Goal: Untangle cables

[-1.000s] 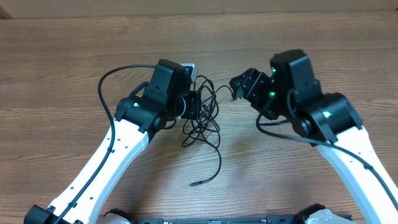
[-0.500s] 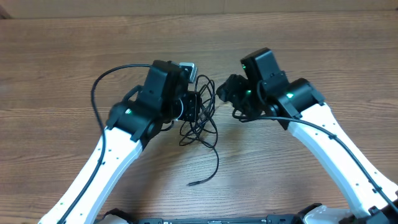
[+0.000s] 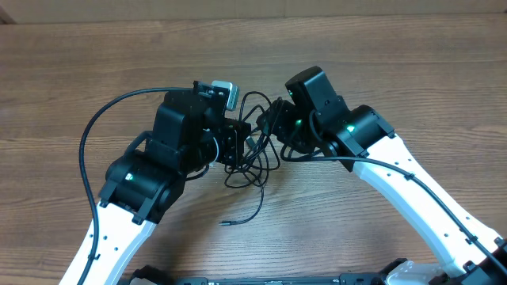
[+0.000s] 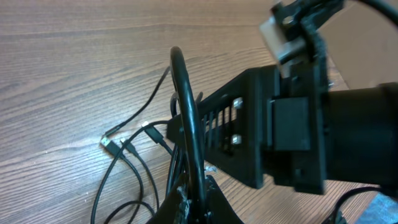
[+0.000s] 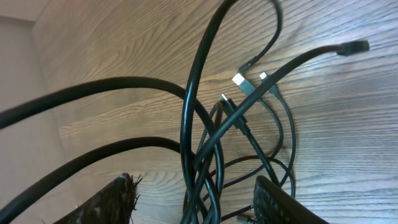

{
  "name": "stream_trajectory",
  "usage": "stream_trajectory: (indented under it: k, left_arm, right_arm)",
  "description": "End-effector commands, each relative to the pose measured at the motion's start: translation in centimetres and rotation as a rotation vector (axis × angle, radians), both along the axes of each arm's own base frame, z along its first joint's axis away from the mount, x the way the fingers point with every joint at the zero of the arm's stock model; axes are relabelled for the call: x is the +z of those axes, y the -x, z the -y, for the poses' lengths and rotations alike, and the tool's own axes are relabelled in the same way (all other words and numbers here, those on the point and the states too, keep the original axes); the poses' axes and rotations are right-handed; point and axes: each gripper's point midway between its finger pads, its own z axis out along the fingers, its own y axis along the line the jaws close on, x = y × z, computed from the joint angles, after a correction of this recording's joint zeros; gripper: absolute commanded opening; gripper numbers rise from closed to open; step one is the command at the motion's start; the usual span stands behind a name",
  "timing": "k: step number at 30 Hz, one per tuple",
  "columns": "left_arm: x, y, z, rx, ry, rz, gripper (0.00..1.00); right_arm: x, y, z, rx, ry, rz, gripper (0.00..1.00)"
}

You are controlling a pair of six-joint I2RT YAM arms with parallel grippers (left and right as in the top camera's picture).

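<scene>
While wide-jawed, right gripper [image 5: 199, 191] astride cables [image 5: 184, 130].

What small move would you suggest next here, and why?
Probably close the right gripper: its fingers are open with several cables running between them, while the left gripper looks shut on a loop of them, so a second hold would let the arms pull apart.

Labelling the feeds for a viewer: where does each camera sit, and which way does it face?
Overhead: above the table, facing down; left arm, right arm, cables between.
Left wrist: low, looking along the left claw at the cables.
Right wrist: looks down past the open right claw onto the cables.
Shared: all three show the cables.
</scene>
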Motion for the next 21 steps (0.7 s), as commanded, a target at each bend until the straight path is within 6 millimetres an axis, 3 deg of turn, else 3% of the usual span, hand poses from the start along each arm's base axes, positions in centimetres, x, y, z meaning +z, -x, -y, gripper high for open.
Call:
stream_trajectory:
  k: [1,5,6,7,8,13,21]
  left_arm:
    - [2.3,0.4,-0.3,-0.007,0.010,0.072,0.06]
    - [3.0,0.6,-0.7,0.006,0.008,0.089,0.06]
    - [3.1,0.6,-0.9,0.014,0.003,0.092,0.06]
    - [3.3,0.6,-1.0,0.019,0.000,0.095,0.06]
    - [3.3,0.6,-1.2,0.027,-0.005,0.097,0.06]
    - [2.9,0.6,-2.1,0.066,-0.040,0.092,0.05]
    - [1.0,0.5,-4.6,0.169,-0.154,0.049,0.04]
  right_arm:
    - [-0.2,0.0,-1.1,0.015,-0.008,-0.002,0.59]
    - [-1.1,0.3,-1.9,0.020,-0.002,-0.028,0.57]
    - [-1.3,0.4,-2.1,0.024,0.001,-0.033,0.47]
    - [-1.5,0.4,-2.3,0.029,0.003,-0.036,0.29]
    - [-1.7,0.5,-2.5,0.033,0.007,-0.040,0.04]
    - [-1.7,0.3,-2.9,0.037,0.000,-0.030,0.04]
    - [0.0,-1.7,-2.9,0.036,-0.045,0.064,0.04]
